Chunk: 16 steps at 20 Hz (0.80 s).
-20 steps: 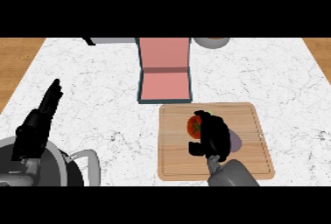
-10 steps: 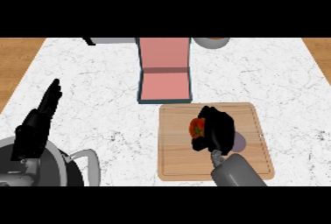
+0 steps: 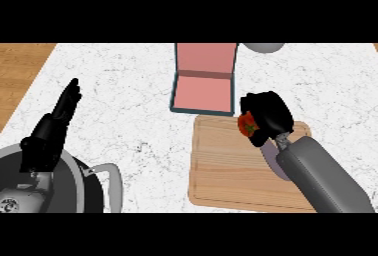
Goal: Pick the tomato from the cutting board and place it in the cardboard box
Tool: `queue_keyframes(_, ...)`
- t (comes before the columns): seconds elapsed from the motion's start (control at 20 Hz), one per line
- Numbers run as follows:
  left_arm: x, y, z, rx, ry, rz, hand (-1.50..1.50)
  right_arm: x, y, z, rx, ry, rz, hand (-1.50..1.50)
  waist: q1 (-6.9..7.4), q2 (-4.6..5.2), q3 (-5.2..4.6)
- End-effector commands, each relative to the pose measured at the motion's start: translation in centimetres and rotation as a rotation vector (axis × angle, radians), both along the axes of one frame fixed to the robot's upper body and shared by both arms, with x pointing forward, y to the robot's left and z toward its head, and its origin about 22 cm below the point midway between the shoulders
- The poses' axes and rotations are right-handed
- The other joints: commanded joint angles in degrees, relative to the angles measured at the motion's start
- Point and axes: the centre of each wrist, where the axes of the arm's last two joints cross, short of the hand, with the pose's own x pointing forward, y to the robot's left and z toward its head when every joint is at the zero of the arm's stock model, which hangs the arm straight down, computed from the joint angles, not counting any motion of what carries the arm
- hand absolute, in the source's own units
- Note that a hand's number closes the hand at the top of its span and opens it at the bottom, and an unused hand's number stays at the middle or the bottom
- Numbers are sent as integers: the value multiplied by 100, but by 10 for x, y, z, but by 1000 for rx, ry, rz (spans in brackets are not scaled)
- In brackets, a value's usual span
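I have the right hand (image 3: 267, 116) curled round the tomato (image 3: 246, 125). Its fingers wrap over the top and far side, so only a red sliver with a bit of green shows on the hand's left flank. The grip comes from the right because the forearm enters from the lower right corner of the cutting board (image 3: 229, 170). That leaves the tomato's open side facing the cardboard box (image 3: 201, 95).

The tomato sits inside the hand, over the middle of the board's far edge. From this steep angle I cannot tell whether it has cleared the wood.

The box lies open on the counter (image 3: 133, 100), just past the board's far left corner, with its flap folded away from me. I judge the carry is short: away from me and to the left, then release over the pink floor.

My left hand (image 3: 50, 132) rests near the counter's left edge, fingers straight and together, pointing up, above a dark round pot (image 3: 74, 185). A grey round vessel (image 3: 263, 47) sits at the far edge.
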Motion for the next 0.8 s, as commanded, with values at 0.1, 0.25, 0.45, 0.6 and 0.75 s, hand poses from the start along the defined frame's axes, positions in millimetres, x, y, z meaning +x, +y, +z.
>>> queue_keyframes(0.1,-7,-3,-23,-6,101,-1,0,44,-68,70,-15,-51,253,150,107,59,-76)
queue_keyframes(0.25,-5,-7,-23,-23,119,-13,0,62,-93,100,79,-51,320,150,92,50,-77)
queue_keyframes(0.45,-11,-7,-29,-26,116,-8,0,71,-102,112,346,-56,501,150,103,25,-69)
queue_keyframes(0.6,-3,-8,-19,-17,108,-16,0,85,-104,138,509,-36,627,150,135,26,-75)
queue_keyframes(0.75,-4,-7,-25,-15,132,-5,0,93,-110,142,613,7,731,150,90,4,-85)
